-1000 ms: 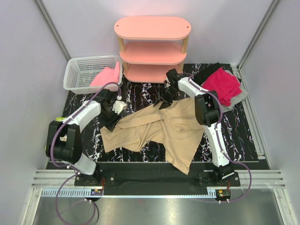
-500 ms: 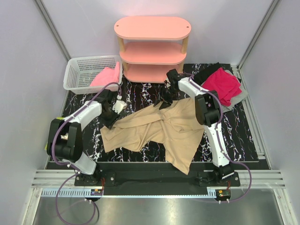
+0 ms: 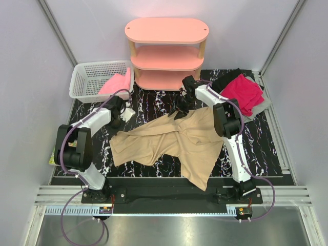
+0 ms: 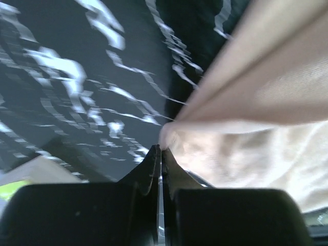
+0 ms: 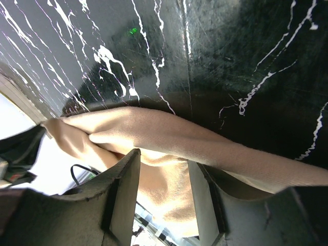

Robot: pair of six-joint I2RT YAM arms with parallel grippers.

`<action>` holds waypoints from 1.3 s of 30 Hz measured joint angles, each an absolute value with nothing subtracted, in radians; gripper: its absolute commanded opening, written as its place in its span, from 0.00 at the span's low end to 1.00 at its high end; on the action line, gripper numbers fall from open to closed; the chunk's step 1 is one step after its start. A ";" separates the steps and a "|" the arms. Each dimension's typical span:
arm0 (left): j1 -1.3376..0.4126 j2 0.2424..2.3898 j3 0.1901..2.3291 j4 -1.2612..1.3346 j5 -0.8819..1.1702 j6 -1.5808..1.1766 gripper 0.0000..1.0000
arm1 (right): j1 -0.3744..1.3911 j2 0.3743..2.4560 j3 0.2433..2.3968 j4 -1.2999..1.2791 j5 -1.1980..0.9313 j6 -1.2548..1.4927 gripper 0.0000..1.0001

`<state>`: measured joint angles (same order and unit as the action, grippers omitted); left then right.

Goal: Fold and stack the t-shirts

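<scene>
The left hand (image 4: 160,148) was pinched shut on the edge of the tan t-shirt (image 3: 174,141), while the right hand (image 5: 164,163) stood half open astride its fold.

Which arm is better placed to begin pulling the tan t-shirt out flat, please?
Left. The left pincer is shut with an edge of the tan t-shirt apparently pinched at its tip, so it could pull at once. The right pincer stands open around a fold and would have to close first.

Tan t-shirt (image 5: 174,136) edge between parted fingers of the right pincer (image 5: 163,164), black white-veined tabletop (image 5: 230,61) beyond
</scene>
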<state>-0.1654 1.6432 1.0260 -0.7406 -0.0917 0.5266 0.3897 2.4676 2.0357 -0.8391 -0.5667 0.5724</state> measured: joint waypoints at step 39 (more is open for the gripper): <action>-0.105 1.861 1.565 -0.714 -0.298 0.652 0.00 | 0.390 2.455 2.012 -0.817 -0.567 0.572 0.51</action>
<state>-0.1055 1.8610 1.5650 -0.7143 -0.2981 0.6521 0.3897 2.4546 2.0117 -0.8165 -0.5667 0.5724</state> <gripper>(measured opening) 0.012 0.505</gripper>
